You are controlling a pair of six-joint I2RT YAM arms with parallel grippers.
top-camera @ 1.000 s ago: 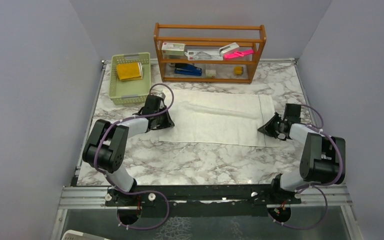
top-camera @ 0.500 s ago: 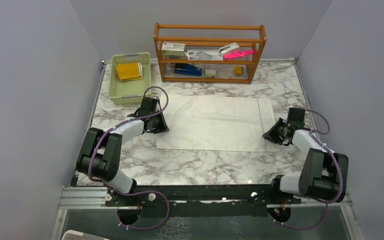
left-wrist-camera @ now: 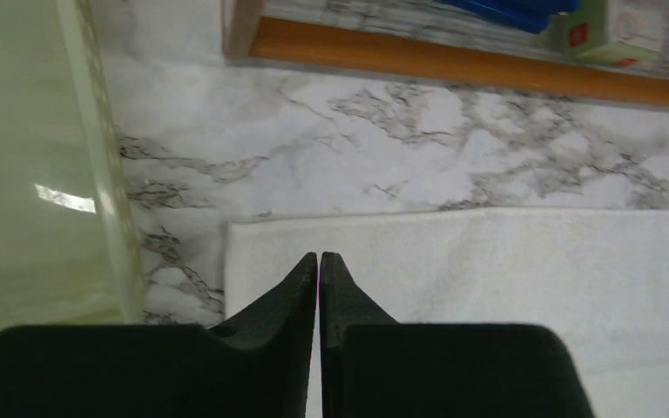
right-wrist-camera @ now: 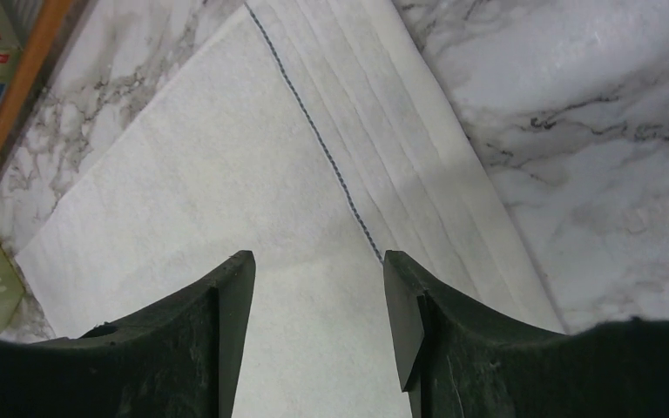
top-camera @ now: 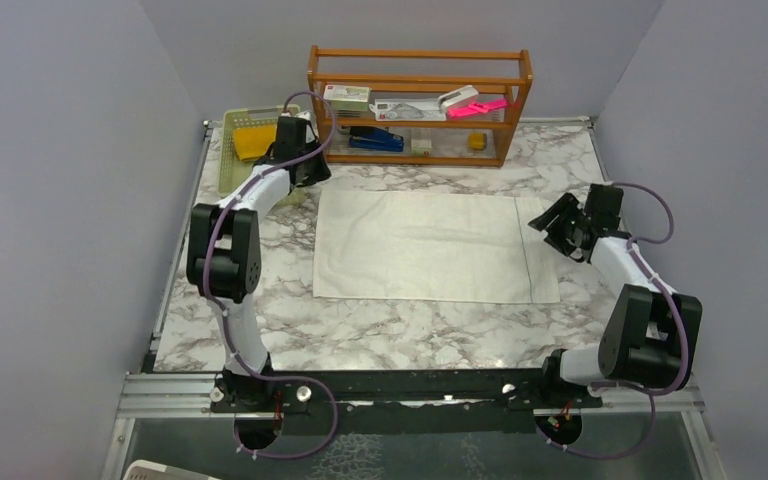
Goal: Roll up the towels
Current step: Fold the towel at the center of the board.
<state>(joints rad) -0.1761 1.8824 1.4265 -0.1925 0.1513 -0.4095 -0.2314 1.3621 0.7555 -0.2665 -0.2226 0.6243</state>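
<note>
The cream-white towel (top-camera: 430,245) lies flat and spread out in the middle of the marble table, a dark stitched line (right-wrist-camera: 314,131) running near its right edge. The mustard-yellow towel (top-camera: 253,140) sits folded in the green basket. My left gripper (top-camera: 305,172) hangs over the white towel's far-left corner (left-wrist-camera: 253,239). Its jaws (left-wrist-camera: 318,256) are shut with nothing between them. My right gripper (top-camera: 550,222) hovers over the towel's right end. In the right wrist view the gripper (right-wrist-camera: 318,261) is open and empty above the cloth.
The green plastic basket (top-camera: 232,175) stands at the far left, its wall (left-wrist-camera: 96,174) close beside my left gripper. A wooden shelf (top-camera: 420,105) with small office items stands along the back, its base rail (left-wrist-camera: 453,61) just beyond the towel. Bare marble surrounds the towel.
The towel's ridge has flattened. My left arm swung from the towel's left edge up to its far-left corner by the basket. My right gripper opened, let go and drew back.
</note>
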